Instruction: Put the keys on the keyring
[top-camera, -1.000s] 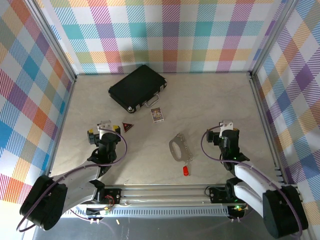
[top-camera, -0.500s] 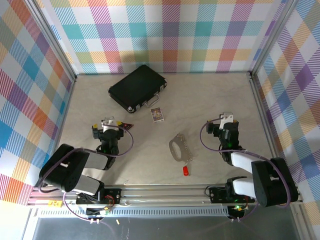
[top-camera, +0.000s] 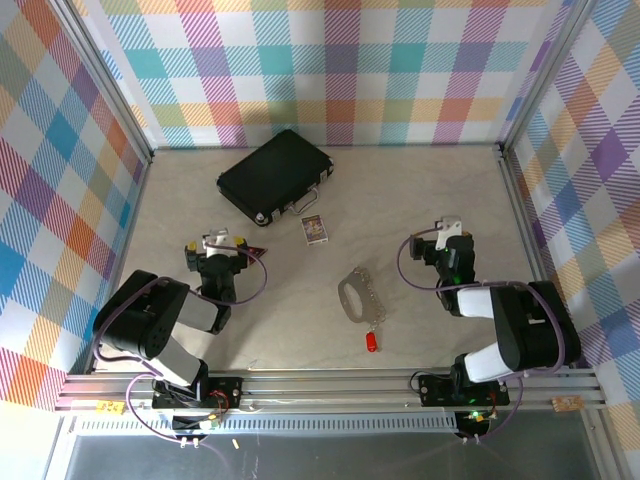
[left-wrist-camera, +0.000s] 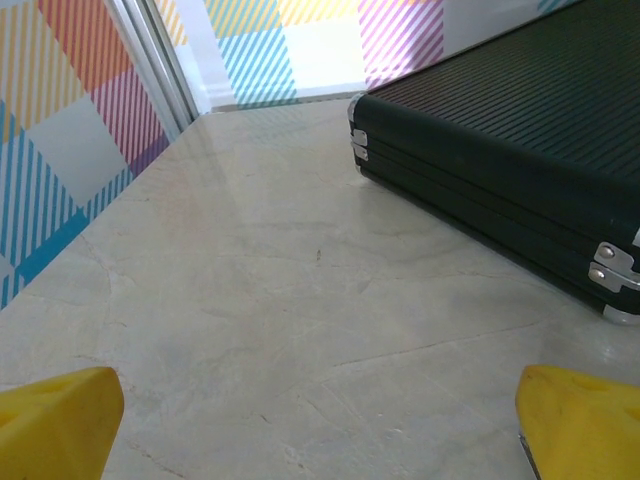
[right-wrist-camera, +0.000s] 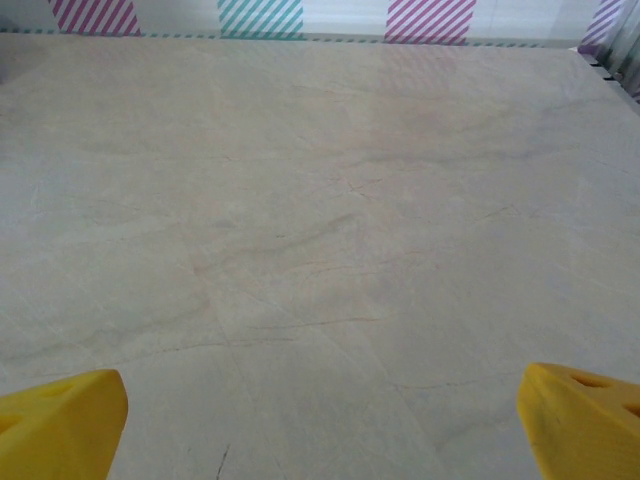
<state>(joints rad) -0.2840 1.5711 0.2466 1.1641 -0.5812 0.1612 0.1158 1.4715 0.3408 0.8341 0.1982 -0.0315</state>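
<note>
The keyring (top-camera: 358, 293), a thin silver-grey loop with a beaded side, lies flat near the table's middle. The key (top-camera: 371, 342), a tiny bright red oblong, lies just in front of it, apart from the loop. My left gripper (top-camera: 213, 245) hovers above the table at the left, well away from both. In the left wrist view its yellow fingertips (left-wrist-camera: 55, 420) stand wide apart with bare table between them, so the left gripper (left-wrist-camera: 320, 430) is open. My right gripper (top-camera: 445, 242) rests to the right of the keyring; in the right wrist view the right gripper (right-wrist-camera: 320, 430) is open and holds nothing.
A black case (top-camera: 275, 175) lies at the back left, and the left wrist view shows the same case (left-wrist-camera: 520, 160) close ahead on the right. A small card (top-camera: 313, 229) lies in front of it. A dark red triangle (top-camera: 256, 251) peeks out beside the left gripper. Metal frame rails edge the table.
Both arms have folded down lower, and both grippers have slid a little farther from the bases. The keyring and the red key have not moved.
</note>
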